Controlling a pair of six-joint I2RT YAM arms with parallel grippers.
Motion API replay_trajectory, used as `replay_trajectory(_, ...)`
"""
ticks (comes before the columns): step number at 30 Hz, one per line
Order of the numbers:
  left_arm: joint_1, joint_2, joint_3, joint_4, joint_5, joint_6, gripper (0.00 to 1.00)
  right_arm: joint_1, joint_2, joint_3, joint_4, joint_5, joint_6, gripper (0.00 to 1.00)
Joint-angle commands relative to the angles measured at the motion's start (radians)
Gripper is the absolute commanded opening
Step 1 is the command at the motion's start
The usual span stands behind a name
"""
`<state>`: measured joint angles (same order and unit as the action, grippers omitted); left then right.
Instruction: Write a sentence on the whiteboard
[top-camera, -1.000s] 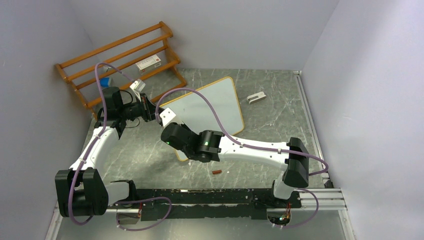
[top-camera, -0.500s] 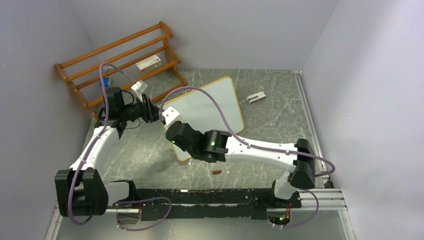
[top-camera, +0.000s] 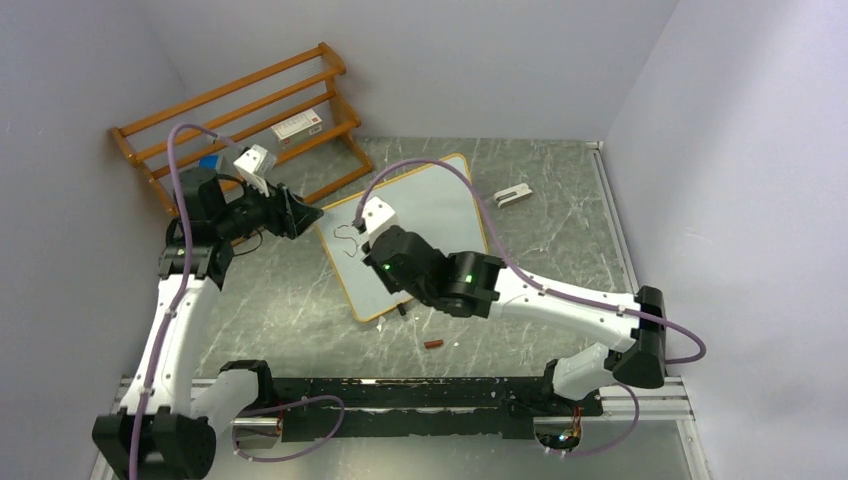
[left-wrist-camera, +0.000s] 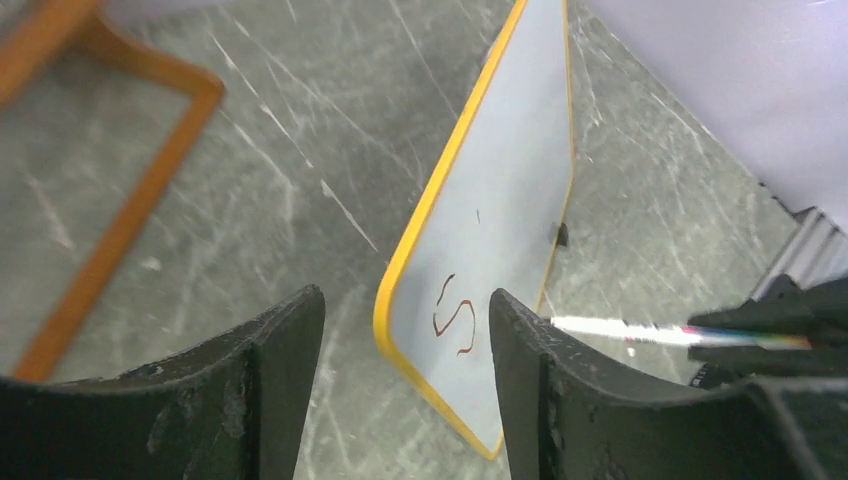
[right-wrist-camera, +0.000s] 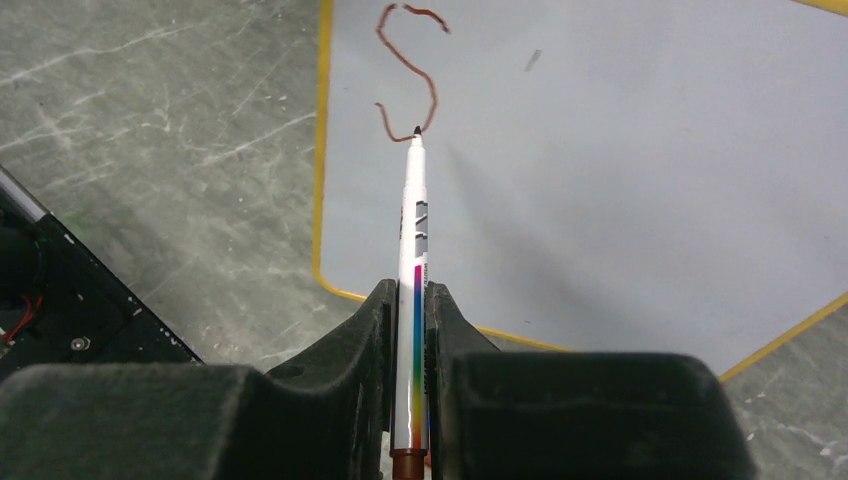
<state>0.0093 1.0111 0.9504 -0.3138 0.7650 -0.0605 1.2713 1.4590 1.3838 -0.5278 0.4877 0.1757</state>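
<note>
Far left, the orange-brown wooden rack (top-camera: 240, 110) sits against the wall. Just inboard of it, the left gripper (left-wrist-camera: 403, 330) hovers over the whiteboard's far-left corner. Its jaws are spread with nothing between them and they touch nothing.

The whiteboard (top-camera: 420, 215) lies mid-table on the grey marbled top, skewed, with its yellow-wood frame showing all round. The sentence (right-wrist-camera: 408, 70) is barely begun: one reddish-brown "S" near that left corner.

The right gripper (right-wrist-camera: 407, 300) is clamped on a slim white marker (right-wrist-camera: 413, 250), held near its back end. The tip is in the air, lifted clear of the board.

Further right, a small reddish piece (top-camera: 433, 344), perhaps the cap, lies off the board, and a white clip-like object (top-camera: 512, 195) lies beyond the far edge.

The board looks thin, light and stiff with a slick face, so it is likely to skate under pen pressure. The place to pin it is the frame at a corner, clear of the writing area. The marker's smooth barrel wants a firm, centred pinch.
</note>
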Motion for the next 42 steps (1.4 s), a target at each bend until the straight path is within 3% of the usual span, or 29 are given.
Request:
replay_trajectory(1,-0.016,-0.085,0.047,-0.098,-0.060,0.092,0.66,-0.064,-0.087,-0.027,0.008,-0.103,0.015,0.00)
replay_trajectory(10,-0.247,-0.185,0.035,-0.132,-0.173,0.239,0.67,-0.156,-0.178,-0.038,-0.016,-0.285,0.025,0.00)
replay_trajectory(27,-0.605,-0.155,0.058,-0.135,-0.308,0.562,0.63,-0.192,-0.233,-0.022,-0.048,-0.438,0.034,0.00)
replay_trajectory(36,-0.697,-0.113,0.061,-0.124,-0.353,0.647,0.59,-0.194,-0.239,-0.022,-0.044,-0.481,0.051,0.00)
replay_trajectory(42,-0.714,-0.100,0.059,-0.095,-0.316,0.642,0.45,-0.195,-0.238,-0.026,-0.031,-0.533,0.070,0.00)
